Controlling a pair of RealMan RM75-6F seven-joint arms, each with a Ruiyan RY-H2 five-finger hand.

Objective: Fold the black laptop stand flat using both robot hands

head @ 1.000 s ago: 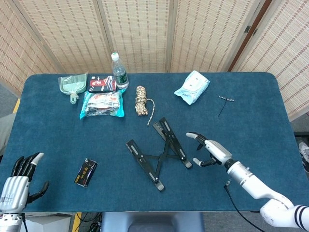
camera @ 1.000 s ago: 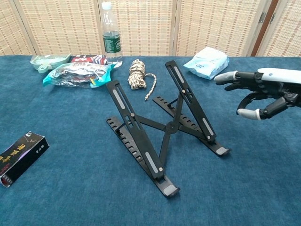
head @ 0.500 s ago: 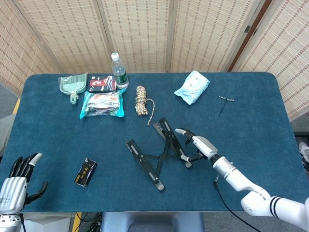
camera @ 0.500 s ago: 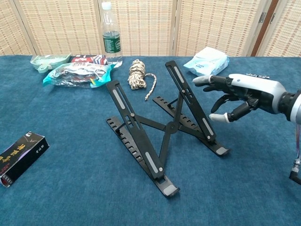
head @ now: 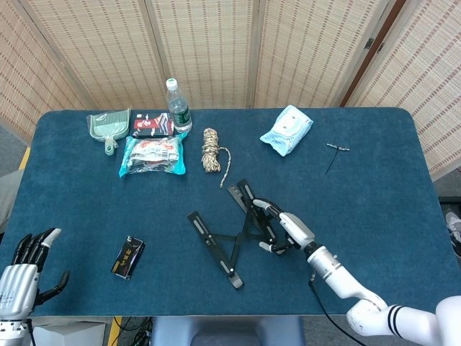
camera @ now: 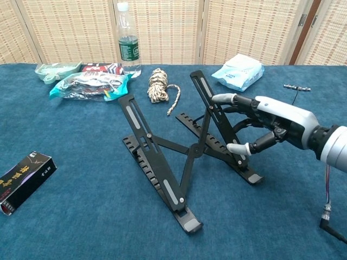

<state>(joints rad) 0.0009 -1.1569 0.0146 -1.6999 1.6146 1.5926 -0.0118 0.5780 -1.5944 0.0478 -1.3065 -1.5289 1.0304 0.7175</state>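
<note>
The black laptop stand (head: 216, 239) (camera: 149, 143) stands propped open in an X shape at the table's front centre. My right hand (head: 289, 229) (camera: 274, 123) reaches in from the right and touches the stand's right rail, fingers curled over its upper part and thumb against its lower part. My left hand (head: 25, 270) hangs off the table's front left corner, fingers spread and holding nothing, far from the stand. The chest view does not show it.
A small black box (head: 128, 257) (camera: 24, 181) lies front left. Along the back are a green dustpan (head: 108, 126), a snack bag (head: 153, 155), a water bottle (head: 176, 108), a rope coil (head: 211, 150), a white pack (head: 287, 130) and a small tool (head: 336, 148).
My right hand moved left from open air onto the stand's right rail and stayed open. The stand shifted slightly left. The left hand barely moved.
</note>
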